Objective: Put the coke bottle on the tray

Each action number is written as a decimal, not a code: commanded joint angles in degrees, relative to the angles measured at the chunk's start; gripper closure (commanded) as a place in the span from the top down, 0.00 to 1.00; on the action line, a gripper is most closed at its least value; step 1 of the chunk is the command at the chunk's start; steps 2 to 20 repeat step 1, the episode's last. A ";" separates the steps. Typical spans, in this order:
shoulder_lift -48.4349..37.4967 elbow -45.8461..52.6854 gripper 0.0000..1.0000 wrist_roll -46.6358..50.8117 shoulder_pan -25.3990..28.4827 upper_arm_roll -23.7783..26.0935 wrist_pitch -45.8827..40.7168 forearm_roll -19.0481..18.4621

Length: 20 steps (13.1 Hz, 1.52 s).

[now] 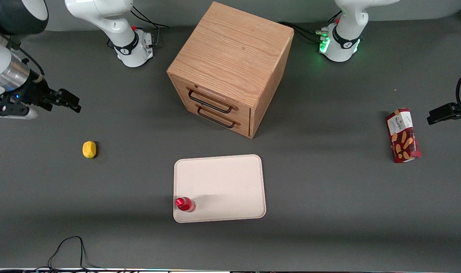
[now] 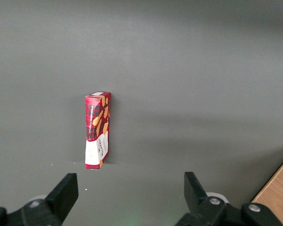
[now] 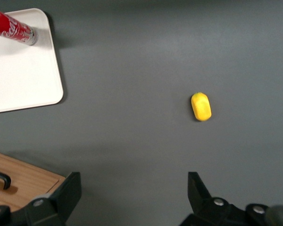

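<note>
The coke bottle (image 1: 184, 204) stands upright on the tray (image 1: 224, 185), in the corner nearest the front camera at my working arm's end. My pincer (image 1: 75, 104) hangs released and empty, well apart from the tray, above the surface (image 1: 329, 197) near a yellow lump (image 1: 89, 149).

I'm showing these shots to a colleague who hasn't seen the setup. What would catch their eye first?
Probably the big wooden drawer cabinet mid-table, with the cream tray in front of it. The coke bottle stands upright in the tray's corner nearest the working arm. That arm's gripper hovers open, well clear, above a small yellow object.
</note>
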 commanded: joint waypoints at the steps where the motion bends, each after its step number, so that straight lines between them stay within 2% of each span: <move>1: 2.55 3.43 1.00 -1.09 0.42 -0.31 -0.59 -0.92; 20: 2.55 3.43 1.00 -1.09 0.42 -0.31 -0.59 -0.92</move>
